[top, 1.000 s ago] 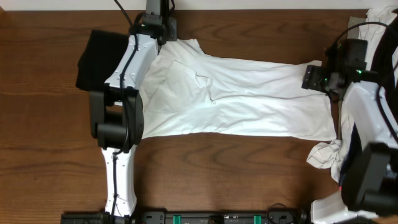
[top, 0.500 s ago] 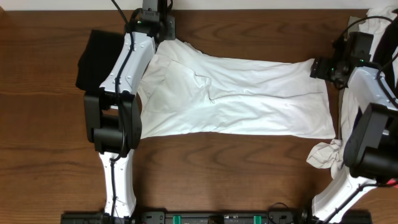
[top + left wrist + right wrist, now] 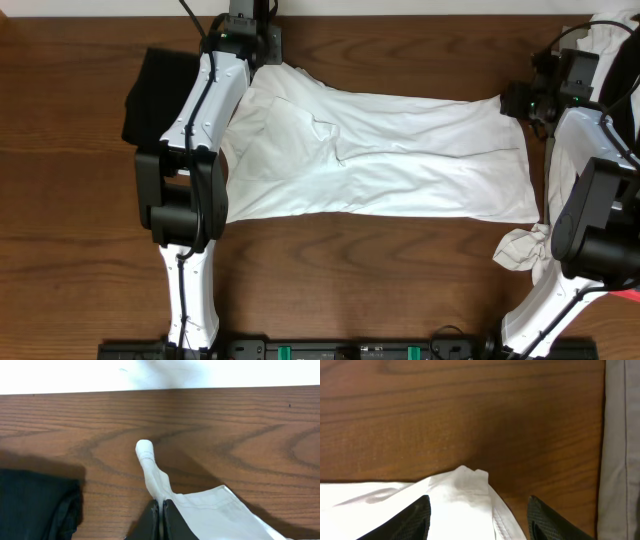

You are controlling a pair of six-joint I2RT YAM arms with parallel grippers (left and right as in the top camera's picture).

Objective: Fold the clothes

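- 4 o'clock, near edge: crumpled white cloth (image 3: 520, 250) bunched on the desk (image 3: 400, 280), touching the right arm (image 3: 590, 220).
- Centre: white T-shirt (image 3: 400, 160) lies flat on the wood and runs long from 9 to 3 o'clock. It is folded over on itself, with most of the wrinkles at the 9 o'clock end.
- 10 o'clock: black garment (image 3: 158, 90) in a heap near the shirt's end. The left arm (image 3: 200, 110) crosses between the two.
- 11 o'clock, far side: left fingers (image 3: 172, 522) closed, pinching the shirt's far corner. A twisted tail of white fabric pokes out past the tips and is held up off the desk. The black garment sits low left in the left wrist view.
- 2 o'clock: right fingers (image 3: 417, 520) spread apart, open, straddling the shirt's far right corner. The corner peaks up between them. Cannot tell if either pad touches the cloth.
- 1 to 2 o'clock, far corner: pale garment (image 3: 620, 45) draped at the desk edge beyond the right arm. It shows as a grey-white strip at the right side of the right wrist view, apart from the shirt corner.
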